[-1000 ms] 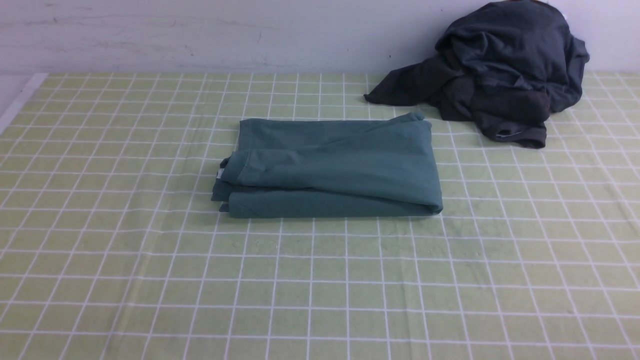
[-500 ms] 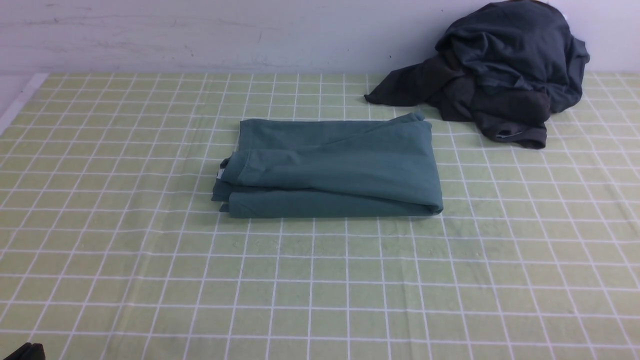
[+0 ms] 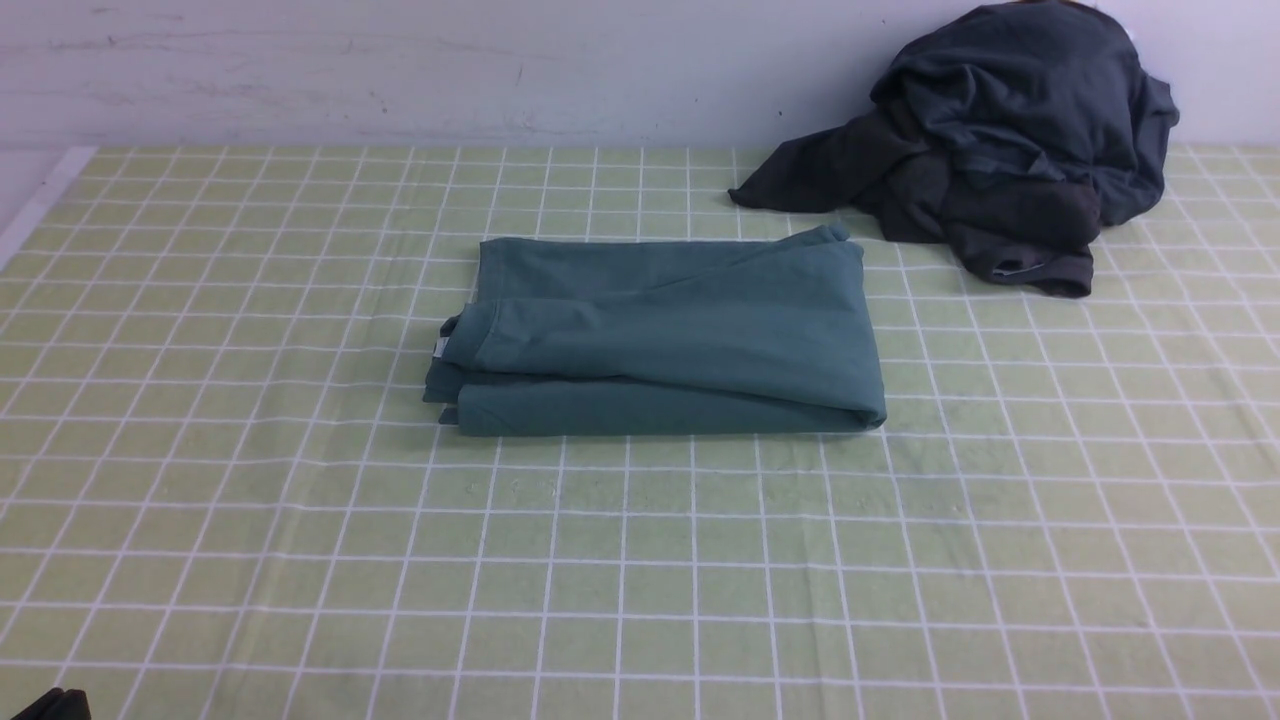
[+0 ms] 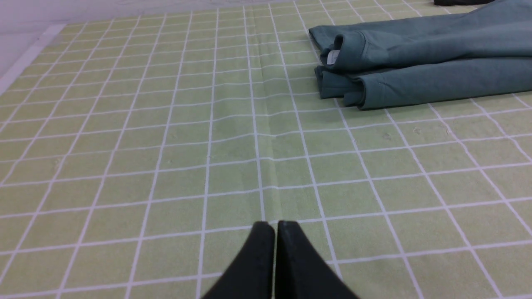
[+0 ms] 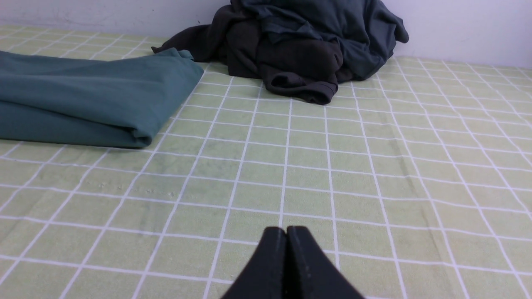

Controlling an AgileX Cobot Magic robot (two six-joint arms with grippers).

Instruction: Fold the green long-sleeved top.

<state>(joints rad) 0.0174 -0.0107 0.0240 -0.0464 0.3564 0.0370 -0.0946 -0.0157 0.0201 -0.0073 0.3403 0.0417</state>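
The green long-sleeved top [image 3: 665,335] lies folded into a flat rectangle at the middle of the table, with a cuffed sleeve across it and a small white label at its left edge. It also shows in the left wrist view [image 4: 419,62] and the right wrist view [image 5: 87,95]. My left gripper [image 4: 275,226] is shut and empty, low over the cloth, well short of the top. A dark bit of it shows at the front view's bottom left corner [image 3: 50,705]. My right gripper [image 5: 286,230] is shut and empty, apart from the top.
A dark charcoal-grey heap of clothing [image 3: 1000,140] lies at the back right against the white wall, and also shows in the right wrist view [image 5: 303,45]. A green checked tablecloth [image 3: 640,560] covers the table. Its left edge [image 3: 40,200] shows at the far left.
The top has not moved. A dark bit of my left gripper came into the front view's bottom left corner half a second ago and stays there.
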